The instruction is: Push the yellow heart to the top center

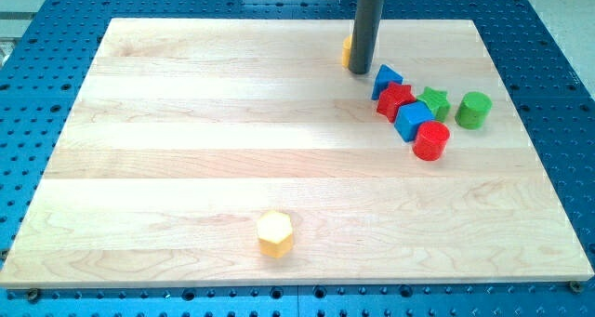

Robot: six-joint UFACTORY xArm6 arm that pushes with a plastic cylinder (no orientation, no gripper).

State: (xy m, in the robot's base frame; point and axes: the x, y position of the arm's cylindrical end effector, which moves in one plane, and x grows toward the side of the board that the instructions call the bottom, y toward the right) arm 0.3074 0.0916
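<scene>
Nearest the view's bottom, a yellow hexagonal block (275, 233) is seen alone on the pale wooden board (186, 131). Farther up, at the view's right, a red cylinder (431, 140), a blue cube (412, 119), a red star-like block (394, 100), a green star (434, 101), a green cylinder (474, 110) and a blue triangular block (386, 79) are clustered. No jaws are carried: my tip (360, 71) is set against the yellow heart (347, 51), near top centre, mostly hidden behind the rod.
</scene>
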